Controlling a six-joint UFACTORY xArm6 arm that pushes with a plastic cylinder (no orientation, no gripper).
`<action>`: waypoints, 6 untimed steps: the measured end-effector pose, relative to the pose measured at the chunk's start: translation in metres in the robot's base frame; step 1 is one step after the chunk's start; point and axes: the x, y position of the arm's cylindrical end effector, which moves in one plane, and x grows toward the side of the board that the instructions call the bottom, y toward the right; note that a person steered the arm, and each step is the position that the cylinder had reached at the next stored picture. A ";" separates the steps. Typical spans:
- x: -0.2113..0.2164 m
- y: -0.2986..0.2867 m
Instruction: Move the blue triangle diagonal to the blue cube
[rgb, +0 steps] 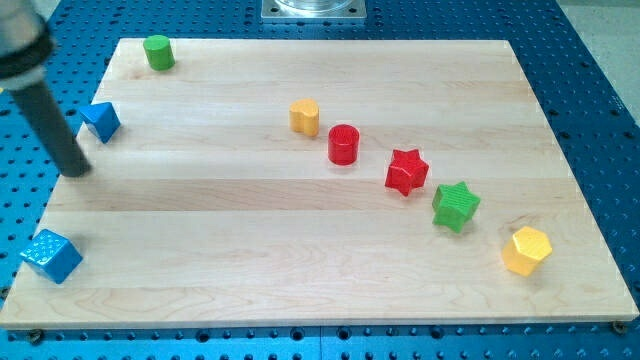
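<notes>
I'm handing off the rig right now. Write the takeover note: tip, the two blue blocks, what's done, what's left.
My tip rests on the board's left edge, just below-left of the blue triangle, whether touching is unclear.
The blue cube sits at the view's bottom-left corner, well below the triangle.
Done: tip is beside the triangle.
Left: push the triangle until it lies diagonal to the cube.

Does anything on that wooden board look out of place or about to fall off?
Yes. The blue cube sits at the wooden board's left edge near the view's bottom, one corner seemingly overhanging. The blue triangle also hugs that edge higher up, with my tip just below it. Nothing looks damaged or spilled.
</notes>
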 end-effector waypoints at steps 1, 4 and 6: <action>-0.025 0.003; -0.112 0.164; -0.131 0.199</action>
